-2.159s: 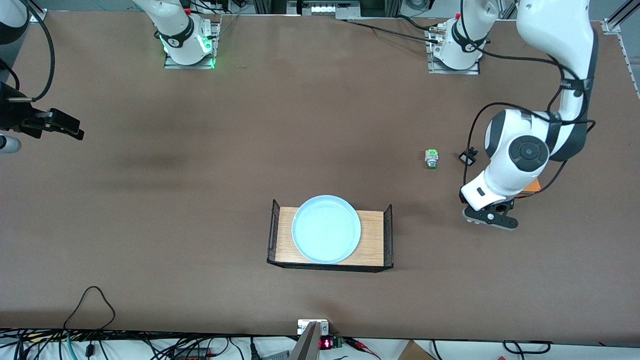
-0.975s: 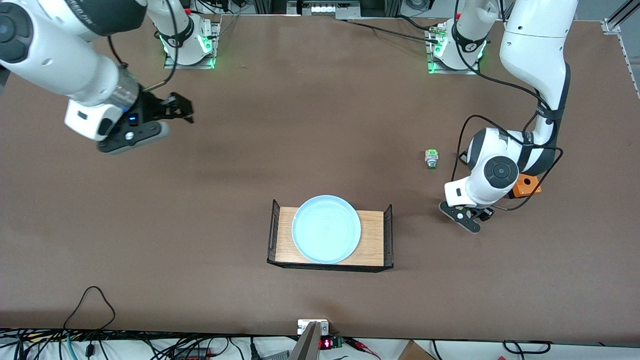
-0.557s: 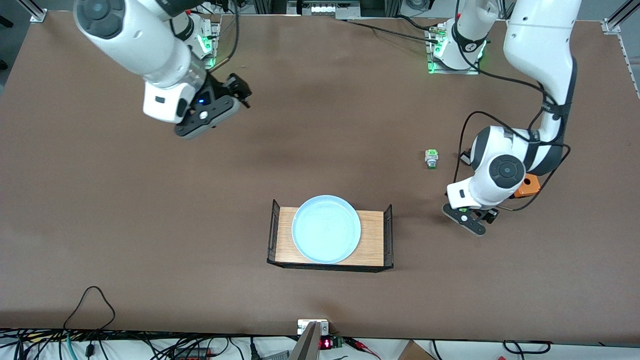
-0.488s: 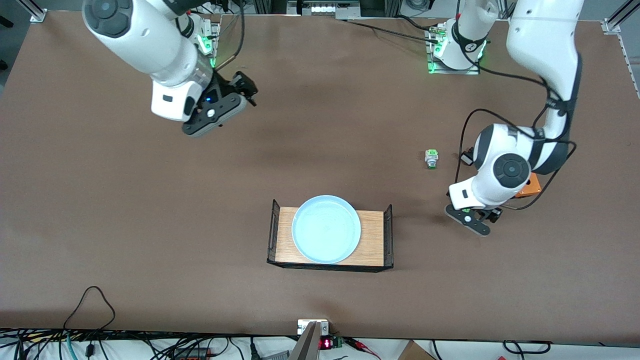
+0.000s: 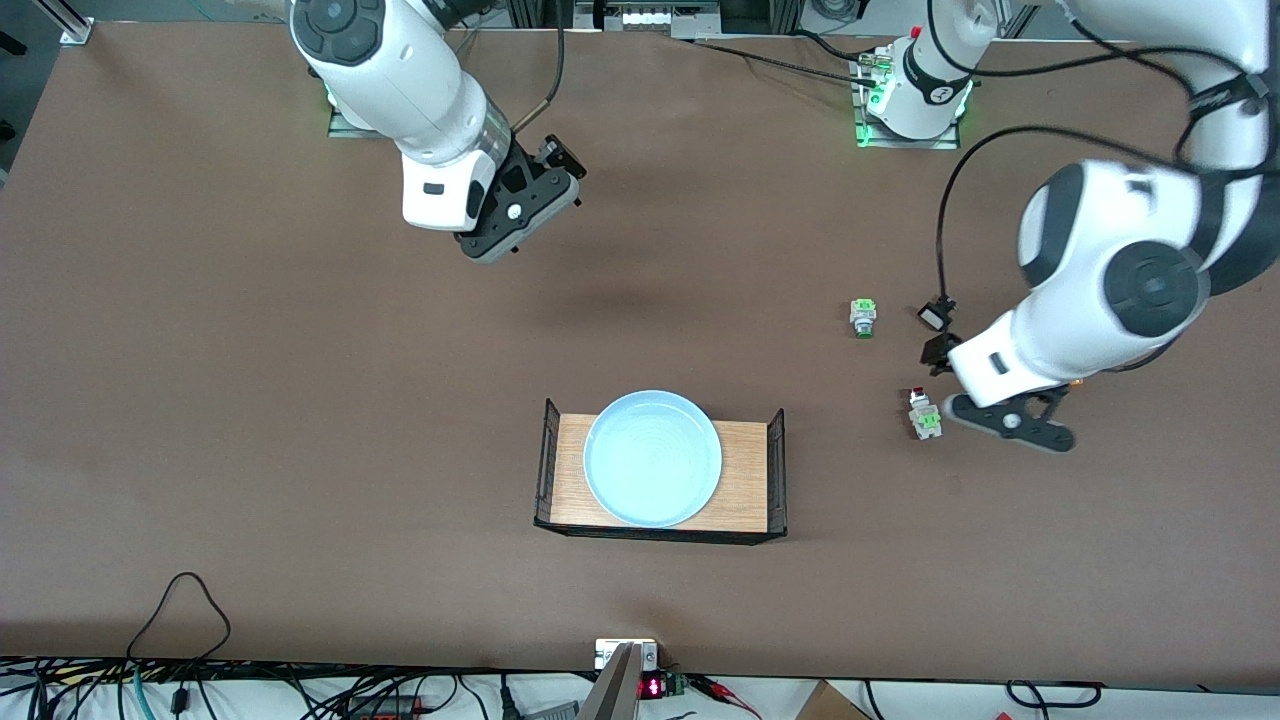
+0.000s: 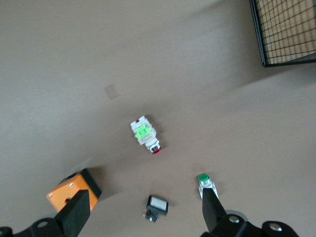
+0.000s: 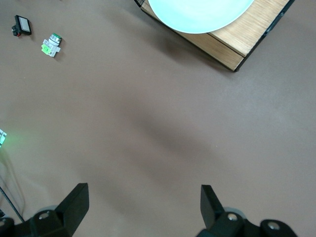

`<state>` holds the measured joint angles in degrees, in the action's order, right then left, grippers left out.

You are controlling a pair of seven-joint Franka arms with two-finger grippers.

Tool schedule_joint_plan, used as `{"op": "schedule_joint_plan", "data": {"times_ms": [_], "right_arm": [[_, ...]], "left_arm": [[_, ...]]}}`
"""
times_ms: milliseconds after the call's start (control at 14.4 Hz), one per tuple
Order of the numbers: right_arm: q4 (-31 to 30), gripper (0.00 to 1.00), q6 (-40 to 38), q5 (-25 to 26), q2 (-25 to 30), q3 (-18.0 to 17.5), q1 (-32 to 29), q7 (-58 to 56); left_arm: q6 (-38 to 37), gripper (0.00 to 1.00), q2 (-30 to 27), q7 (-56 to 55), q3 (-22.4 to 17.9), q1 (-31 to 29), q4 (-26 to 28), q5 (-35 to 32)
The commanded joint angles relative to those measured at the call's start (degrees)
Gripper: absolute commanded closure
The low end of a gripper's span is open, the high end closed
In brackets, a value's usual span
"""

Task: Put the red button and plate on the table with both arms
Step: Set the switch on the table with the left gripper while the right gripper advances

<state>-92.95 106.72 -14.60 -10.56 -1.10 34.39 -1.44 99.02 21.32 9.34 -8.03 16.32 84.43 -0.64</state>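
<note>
The red button (image 5: pixel 922 413) lies on the worktop (image 5: pixel 300 400), long axis 12-to-6, red cap toward 12. Both the left hand (image 6: pixel 143 210) and right hand (image 7: pixel 143 205) hover wide open, empty. The plate (image 5: pixel 652 458) sits on the tray (image 5: pixel 745 478).

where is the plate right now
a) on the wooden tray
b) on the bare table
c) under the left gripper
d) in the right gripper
a) the plate lies flat on the wooden tray between its mesh ends, and neither gripper is near it.
</note>
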Motion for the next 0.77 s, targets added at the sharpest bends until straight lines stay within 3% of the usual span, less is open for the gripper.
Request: {"op": "schedule_joint_plan", "data": {"times_ms": [0, 139, 348, 418, 557, 697], "right_arm": [[1.6, 0.00, 0.8, -1.0, -1.5, 0.5, 0.9, 0.5], [3.1, 0.00, 1.6, -1.0, -2.5, 0.5, 1.5, 0.6], [4.4, 0.00, 1.9, -1.0, -4.5, 0.5, 2.1, -2.0], [5.0, 0.00, 2.0, -0.9, -4.7, 0.5, 3.1, -2.1], [5.2, 0.00, 2.3, -0.7, -5.0, 0.5, 3.8, -1.6], [5.2, 0.00, 3.3, -0.7, -5.7, 0.6, 3.8, -2.2]], "left_arm": [[-12.1, 0.00, -1.9, -1.0, -0.1, -2.3, -5.8, 1.8], [-16.6, 0.00, -3.0, -2.7, -0.1, -3.7, -7.4, 1.8], [-15.3, 0.00, -9.2, -4.2, -0.1, -5.9, -3.0, 1.8], [-12.6, 0.00, -12.1, -4.2, -0.1, -6.7, 0.3, 1.8], [-5.9, 0.00, -20.8, -4.6, 1.5, -10.1, 12.9, 1.7], [-0.9, 0.00, -25.4, -4.3, 1.9, -12.5, 19.6, 1.9]]}}
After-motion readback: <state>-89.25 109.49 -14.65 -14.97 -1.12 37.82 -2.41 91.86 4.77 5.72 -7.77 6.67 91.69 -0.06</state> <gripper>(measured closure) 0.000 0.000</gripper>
